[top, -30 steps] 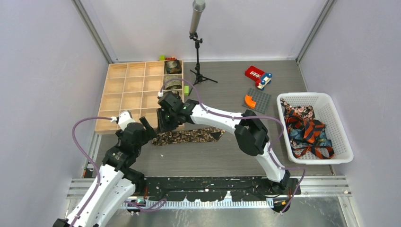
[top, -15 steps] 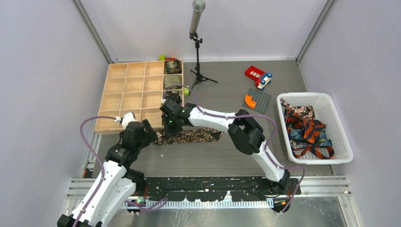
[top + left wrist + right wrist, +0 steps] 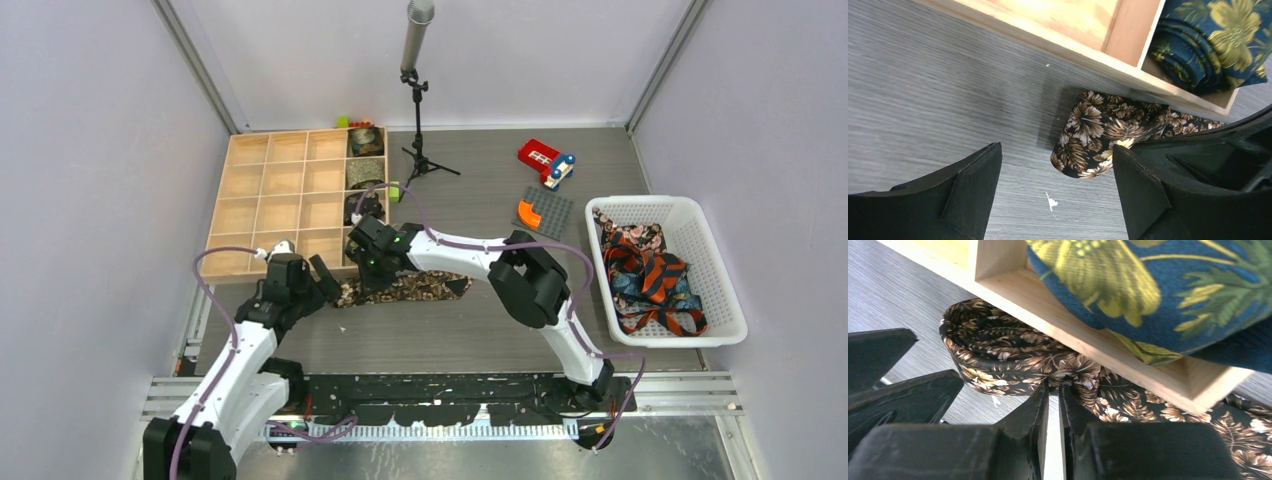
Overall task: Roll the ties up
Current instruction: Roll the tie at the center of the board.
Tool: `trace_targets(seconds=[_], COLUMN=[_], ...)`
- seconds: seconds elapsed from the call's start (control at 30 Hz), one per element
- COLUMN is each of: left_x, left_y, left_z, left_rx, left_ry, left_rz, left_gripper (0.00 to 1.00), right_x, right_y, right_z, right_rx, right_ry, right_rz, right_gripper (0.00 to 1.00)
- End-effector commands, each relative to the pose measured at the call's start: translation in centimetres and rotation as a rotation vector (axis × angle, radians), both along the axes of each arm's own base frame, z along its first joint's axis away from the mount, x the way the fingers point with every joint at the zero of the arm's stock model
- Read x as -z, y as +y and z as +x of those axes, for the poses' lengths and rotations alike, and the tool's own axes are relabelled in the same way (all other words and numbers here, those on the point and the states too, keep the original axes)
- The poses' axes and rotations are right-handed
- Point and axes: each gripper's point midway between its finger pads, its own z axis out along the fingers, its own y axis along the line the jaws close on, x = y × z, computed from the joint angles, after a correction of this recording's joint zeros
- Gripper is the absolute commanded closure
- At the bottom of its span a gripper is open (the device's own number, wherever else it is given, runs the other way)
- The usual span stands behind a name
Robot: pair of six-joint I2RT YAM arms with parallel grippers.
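Top external: tie [image 3: 422, 287] half behind arm [image 3: 455, 250]

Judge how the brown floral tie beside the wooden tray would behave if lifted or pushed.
Probably floppy: the brown tie lies in a loose, sagging coil, its tail flat on the table. Likely light, since the coil's layers look thin. Pushed, the coil would probably squash or unwind rather than slide whole.

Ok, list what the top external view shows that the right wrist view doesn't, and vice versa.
Top external only: the white basket of loose ties, the microphone stand. Right wrist only: the right hand seemingly pinching the brown floral tie beside its started coil, layers visible. Both: that tie, the wooden tray and a blue rolled tie in it.
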Motion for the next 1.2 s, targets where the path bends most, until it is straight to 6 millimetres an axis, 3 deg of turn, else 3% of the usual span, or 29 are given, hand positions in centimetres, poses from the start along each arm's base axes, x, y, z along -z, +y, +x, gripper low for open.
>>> trace_targets(seconds=[0.0, 0.27, 0.53, 0.73, 0.97, 1.17], left_x=[0.2, 1.4, 1.8, 2.1, 2.5, 2.2], left_y=[-2.4, -2.9, -2.8, -3.0, -3.2, -3.1], left_z=[1.5, 2.3, 2.9, 3.4, 3.6, 4.2], left_rx=[0.099, 0.120, 0.092, 0.070, 0.058, 0.053], left_ry=[-0.047, -0.059, -0.072, -0.084, -0.082, -0.103], left_rz=[-0.135, -0.173, -0.186, -0.220, -0.237, -0.232], left_gripper=[0.19, 0.25, 0.33, 0.47, 0.56, 0.70], right_x=[-2.4, -2.6, -4.9, -6.5, -8.5, -7.9], right_y=[-0.4, -0.1, 1.4, 1.8, 1.4, 0.4], right_z=[1.1, 1.6, 1.4, 1.1, 1.3, 2.7], right_rx=[0.020, 0.026, -0.009, -0.029, -0.034, -0.004], right_ry=[-0.051, -0.033, -0.022, -0.009, -0.016, -0.018], right_rz=[0.044, 0.069, 0.141, 0.178, 0.213, 0.200], right_gripper=[0.82, 0.82, 0.81, 0.79, 0.76, 0.76])
